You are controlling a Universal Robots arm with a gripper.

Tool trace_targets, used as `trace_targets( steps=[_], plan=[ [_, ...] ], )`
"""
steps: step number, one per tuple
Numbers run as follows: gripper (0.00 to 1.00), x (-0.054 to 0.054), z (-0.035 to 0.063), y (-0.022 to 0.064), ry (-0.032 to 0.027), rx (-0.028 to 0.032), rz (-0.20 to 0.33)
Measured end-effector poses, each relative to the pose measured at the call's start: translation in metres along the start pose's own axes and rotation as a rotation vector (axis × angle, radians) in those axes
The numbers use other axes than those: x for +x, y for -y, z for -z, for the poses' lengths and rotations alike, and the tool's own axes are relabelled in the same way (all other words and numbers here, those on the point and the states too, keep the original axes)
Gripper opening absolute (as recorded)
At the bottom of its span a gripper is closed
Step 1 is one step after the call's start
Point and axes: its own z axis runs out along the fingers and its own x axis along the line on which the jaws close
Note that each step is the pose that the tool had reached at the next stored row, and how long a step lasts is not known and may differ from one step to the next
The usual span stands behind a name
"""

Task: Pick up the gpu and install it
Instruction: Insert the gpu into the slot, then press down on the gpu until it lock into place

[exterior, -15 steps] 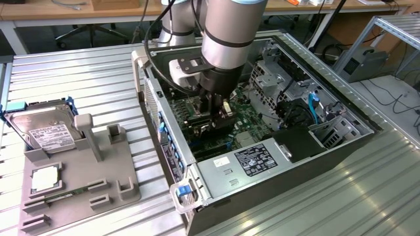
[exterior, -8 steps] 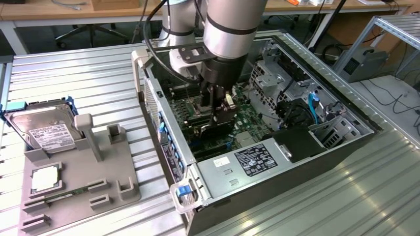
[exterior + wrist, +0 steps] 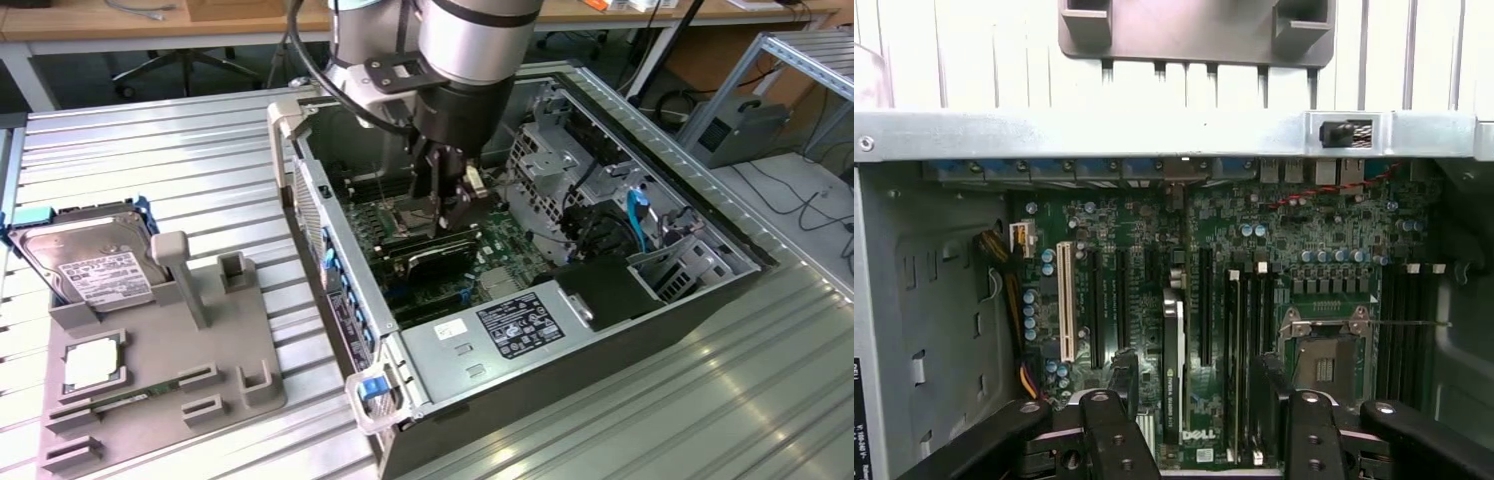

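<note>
The gpu [image 3: 438, 255] is a thin dark card standing on edge in a slot of the motherboard [image 3: 514, 245] inside the open computer case [image 3: 534, 330]. My gripper [image 3: 449, 205] hangs straight down into the case just above it. In the wrist view the gpu [image 3: 1174, 350] runs edge-on between my two black fingers [image 3: 1122, 385], with a gap on each side. The gripper [image 3: 1194, 400] is open and holds nothing.
A grey fixture [image 3: 160, 380] on the exterior view's left carries a silver hard drive [image 3: 87, 262], a square chip [image 3: 91, 362] and a green memory stick [image 3: 127, 398]. Inside the case, a metal drive cage [image 3: 567, 150] and blue cables [image 3: 638, 225] crowd the exterior view's right.
</note>
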Motion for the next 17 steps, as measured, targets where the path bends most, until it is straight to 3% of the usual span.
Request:
trace_targets(
  steps=[17],
  plan=[
    [0.58,-0.0002,0.0027,0.0001,0.0,0.0,0.0]
  ],
)
